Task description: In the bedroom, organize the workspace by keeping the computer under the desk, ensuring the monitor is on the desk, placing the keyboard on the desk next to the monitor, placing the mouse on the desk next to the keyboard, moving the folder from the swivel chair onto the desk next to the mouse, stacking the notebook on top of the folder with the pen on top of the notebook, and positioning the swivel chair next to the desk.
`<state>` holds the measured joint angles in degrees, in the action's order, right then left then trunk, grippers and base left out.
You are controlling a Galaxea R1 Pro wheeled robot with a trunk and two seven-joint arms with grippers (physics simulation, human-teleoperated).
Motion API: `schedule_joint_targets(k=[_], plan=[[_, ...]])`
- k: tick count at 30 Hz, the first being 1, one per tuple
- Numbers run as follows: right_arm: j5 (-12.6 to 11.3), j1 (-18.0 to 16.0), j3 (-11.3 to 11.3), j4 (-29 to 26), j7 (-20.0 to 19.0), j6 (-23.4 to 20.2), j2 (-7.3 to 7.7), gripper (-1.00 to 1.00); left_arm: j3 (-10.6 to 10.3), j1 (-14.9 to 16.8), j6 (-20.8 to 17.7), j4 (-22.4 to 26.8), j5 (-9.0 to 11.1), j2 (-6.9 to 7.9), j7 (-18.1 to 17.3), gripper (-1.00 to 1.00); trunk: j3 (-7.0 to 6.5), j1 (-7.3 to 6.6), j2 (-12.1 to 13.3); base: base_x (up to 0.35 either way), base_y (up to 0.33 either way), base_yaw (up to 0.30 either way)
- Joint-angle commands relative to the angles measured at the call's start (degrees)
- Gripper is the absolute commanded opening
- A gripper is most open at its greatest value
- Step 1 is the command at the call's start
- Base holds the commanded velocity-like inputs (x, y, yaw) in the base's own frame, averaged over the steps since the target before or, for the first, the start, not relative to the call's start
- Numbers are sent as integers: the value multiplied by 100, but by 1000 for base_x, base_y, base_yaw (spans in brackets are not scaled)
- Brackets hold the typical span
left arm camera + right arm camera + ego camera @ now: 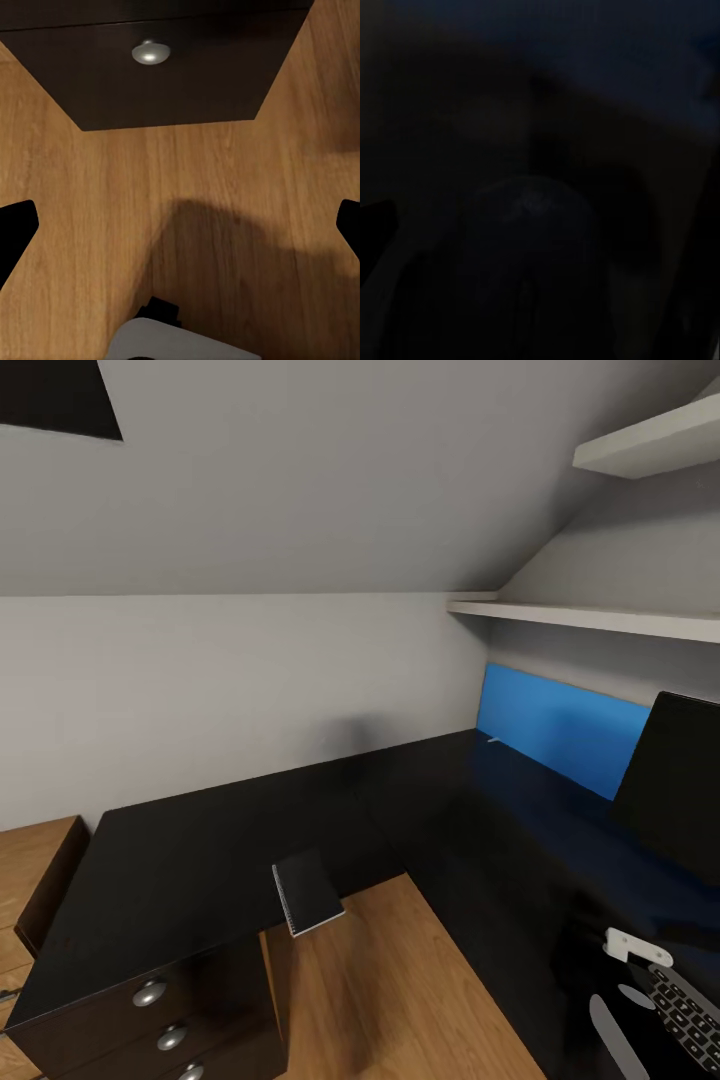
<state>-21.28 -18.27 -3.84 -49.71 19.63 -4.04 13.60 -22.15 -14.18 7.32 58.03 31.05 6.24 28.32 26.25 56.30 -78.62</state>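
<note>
At the table's (200,840) near right edge, the keyboard (690,1010) lies flat with a white robot part just beside it, and the monitor (670,790) stands behind. The right wrist view shows a dim rounded shape below the claw, likely the mouse (536,225); whether that claw is apart or together I cannot tell. The left claw (180,225) hangs spread wide and empty above the wood floor by the drawer unit (150,52). The notebook (308,890) overhangs the inner edge; a blue panel stands along the right wall, the pen (494,739) at its foot. Mouse placement looks like the step in hand; next, settle it beside the keyboard.
</note>
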Motion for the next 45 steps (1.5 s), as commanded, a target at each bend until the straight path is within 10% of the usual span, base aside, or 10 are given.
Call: schedule_joint_targets(k=[1,20,31,36,45], plan=[[-30,-1,6,-12,24,-28,2,100,-26,3,42,6,63,8,29,100,5,0,-3,0,0,0],[-26,-1,30,-88,1,146,-15,100,-26,3,46,-81,51,-41,27,100,5,0,-3,0,0,0],[-30,43,40,-1152,180,129,-171,100,-26,3,47,-82,51,-44,25,100,5,0,-3,0,0,1],[91,53,106,-1325,761,43,-563,100,-26,3,48,-82,51,-44,25,100,5,0,-3,0,0,165],[1693,124,232,-624,903,319,-1741,100,-26,3,45,-82,51,-44,25,100,5,0,-3,0,0,269]])
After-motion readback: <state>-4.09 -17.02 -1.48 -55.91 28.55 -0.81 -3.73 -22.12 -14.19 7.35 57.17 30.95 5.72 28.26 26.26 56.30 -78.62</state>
